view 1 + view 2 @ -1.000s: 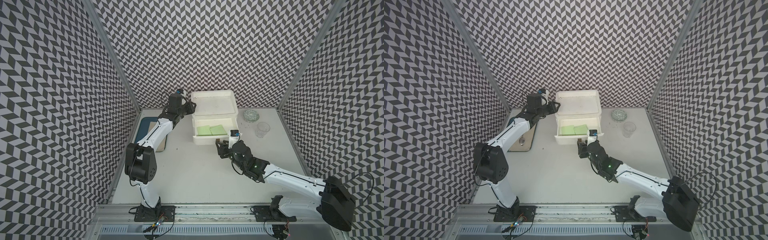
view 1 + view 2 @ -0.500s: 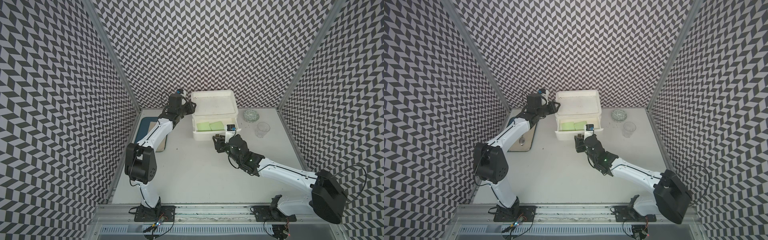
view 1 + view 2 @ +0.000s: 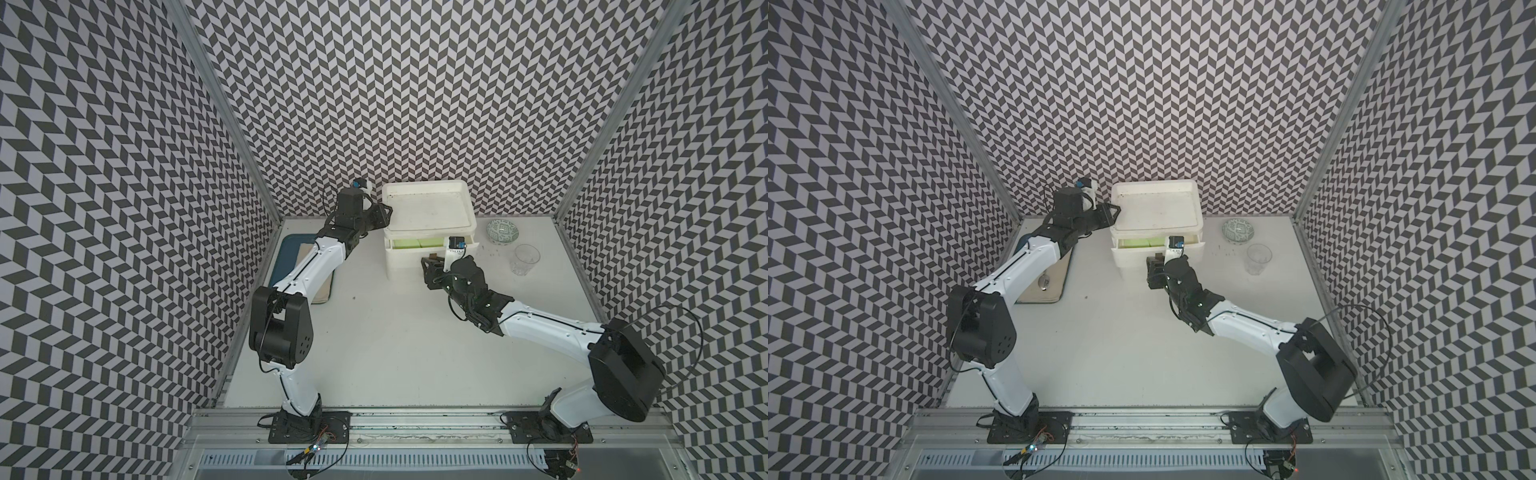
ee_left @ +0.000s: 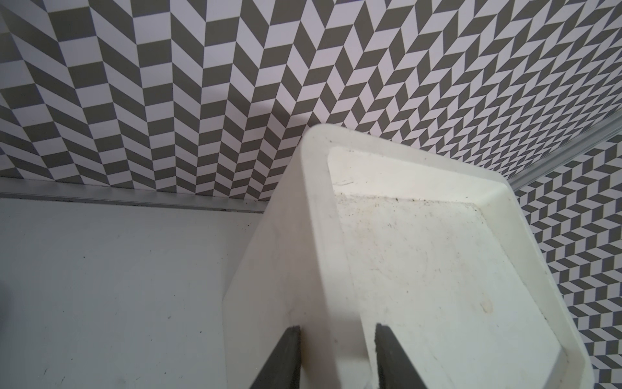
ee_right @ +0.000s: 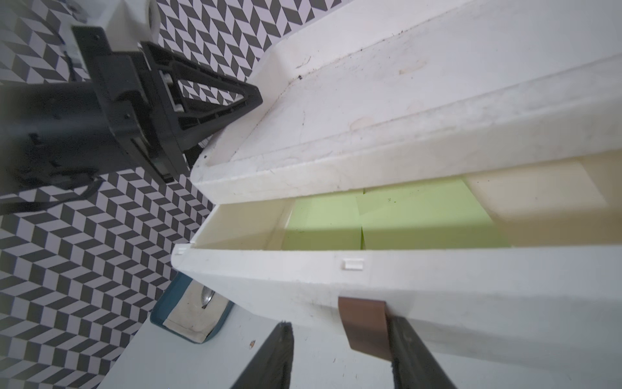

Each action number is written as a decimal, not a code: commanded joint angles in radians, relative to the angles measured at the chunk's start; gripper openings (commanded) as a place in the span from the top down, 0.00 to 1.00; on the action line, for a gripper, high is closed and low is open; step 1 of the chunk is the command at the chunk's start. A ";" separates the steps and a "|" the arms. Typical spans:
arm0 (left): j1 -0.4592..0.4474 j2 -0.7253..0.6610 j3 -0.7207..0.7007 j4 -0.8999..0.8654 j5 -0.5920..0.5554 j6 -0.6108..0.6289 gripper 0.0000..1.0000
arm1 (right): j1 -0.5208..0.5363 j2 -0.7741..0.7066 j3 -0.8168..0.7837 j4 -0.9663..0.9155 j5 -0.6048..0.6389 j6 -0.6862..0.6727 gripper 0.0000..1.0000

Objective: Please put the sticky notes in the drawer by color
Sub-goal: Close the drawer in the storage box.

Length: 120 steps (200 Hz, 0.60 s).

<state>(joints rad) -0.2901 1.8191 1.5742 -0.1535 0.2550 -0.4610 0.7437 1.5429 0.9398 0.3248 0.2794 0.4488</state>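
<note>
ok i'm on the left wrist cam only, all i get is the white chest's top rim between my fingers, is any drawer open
observer: Yes, the chest has its top drawer standing slightly out.
operator: anything in it
observer: Yes, light green sticky notes, lying flat.
operator: where's the right gripper
observer: The right gripper is at that drawer's brown handle, jaws open around it, one finger touching it.
</note>
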 commanded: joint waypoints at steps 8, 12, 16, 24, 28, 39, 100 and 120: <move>-0.044 -0.023 -0.025 -0.063 0.109 0.032 0.62 | -0.030 0.053 0.042 0.120 0.003 -0.013 0.51; -0.044 -0.025 -0.025 -0.065 0.109 0.032 0.62 | -0.033 0.059 0.043 0.124 0.004 -0.013 0.51; -0.044 -0.026 -0.024 -0.064 0.110 0.031 0.62 | -0.036 0.063 0.045 0.129 0.003 -0.011 0.51; -0.044 -0.028 -0.023 -0.066 0.107 0.032 0.62 | -0.041 0.072 0.047 0.138 -0.002 -0.009 0.50; -0.044 -0.028 -0.023 -0.068 0.106 0.033 0.62 | -0.043 0.074 0.046 0.145 -0.003 -0.007 0.50; -0.044 -0.030 -0.022 -0.070 0.105 0.033 0.62 | -0.046 0.082 0.049 0.156 0.002 -0.007 0.50; -0.051 -0.038 -0.020 -0.073 0.105 0.030 0.60 | -0.056 0.133 0.057 0.242 0.024 -0.017 0.50; -0.052 -0.043 -0.018 -0.076 0.103 0.033 0.58 | -0.056 0.136 0.057 0.235 0.007 -0.013 0.50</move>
<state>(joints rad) -0.2928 1.8118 1.5707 -0.1635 0.2592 -0.4450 0.6960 1.6657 0.9741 0.4828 0.2817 0.4446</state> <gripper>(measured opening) 0.412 0.499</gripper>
